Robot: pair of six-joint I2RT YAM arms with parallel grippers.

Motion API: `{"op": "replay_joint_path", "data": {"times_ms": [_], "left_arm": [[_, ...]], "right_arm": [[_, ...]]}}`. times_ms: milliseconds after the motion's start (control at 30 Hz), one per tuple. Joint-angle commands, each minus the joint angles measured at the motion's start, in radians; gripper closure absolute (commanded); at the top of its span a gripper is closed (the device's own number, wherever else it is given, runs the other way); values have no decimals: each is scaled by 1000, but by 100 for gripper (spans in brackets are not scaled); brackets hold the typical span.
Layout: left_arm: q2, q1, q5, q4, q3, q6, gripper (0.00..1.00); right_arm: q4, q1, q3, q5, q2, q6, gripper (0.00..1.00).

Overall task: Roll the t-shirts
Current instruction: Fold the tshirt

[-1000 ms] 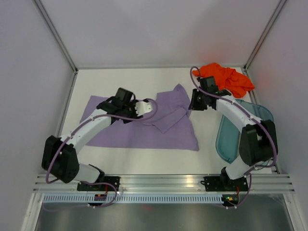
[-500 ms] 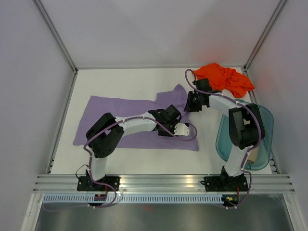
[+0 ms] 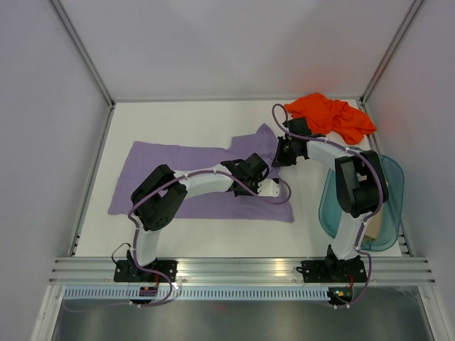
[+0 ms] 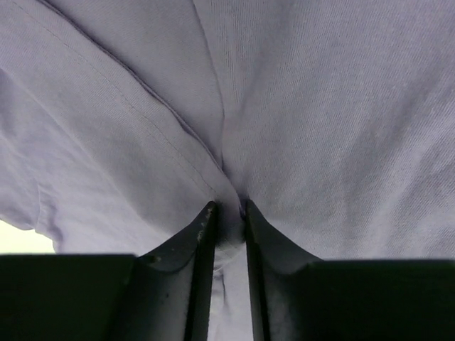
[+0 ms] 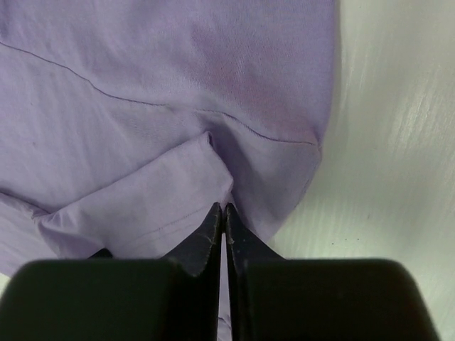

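The lavender t-shirt (image 3: 170, 158) lies spread on the white table, its right sleeve folded near the middle. My left gripper (image 3: 250, 172) is over its right-centre part; in the left wrist view (image 4: 229, 212) it is shut on a raised fold of the lavender cloth (image 4: 320, 106). My right gripper (image 3: 283, 151) is at the shirt's far right corner; in the right wrist view (image 5: 222, 208) it is shut on a folded edge of the lavender cloth (image 5: 178, 85). The orange t-shirt (image 3: 330, 116) lies crumpled at the back right. The beige t-shirt lies in the teal tub, partly in view.
A translucent teal tub (image 3: 387, 192) stands at the right edge, under the right arm. Grey walls with metal posts close off the table (image 3: 192, 117) at the back and sides. Bare table (image 5: 384, 177) shows right of the shirt's edge.
My left gripper has swung from the shirt's upper middle to its right-centre part. My right gripper has shifted slightly left. The shirt's left part now lies flatter.
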Motion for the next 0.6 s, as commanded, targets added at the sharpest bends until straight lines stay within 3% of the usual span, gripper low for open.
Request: {"op": "replay_joint_path", "data": {"times_ms": [0,167,567], "left_arm": [[-7,8,-26,8,31,-14,74],[-6,32,-66,8,45,-42,97],[-160,127,43,-1,-15,-100,98]], "right_arm": [[19,-2,39,-4,-28,-3,95],[4,-2,40,-2,-37,-6,100],[-61,12,-24,27,-184,1,100]]}}
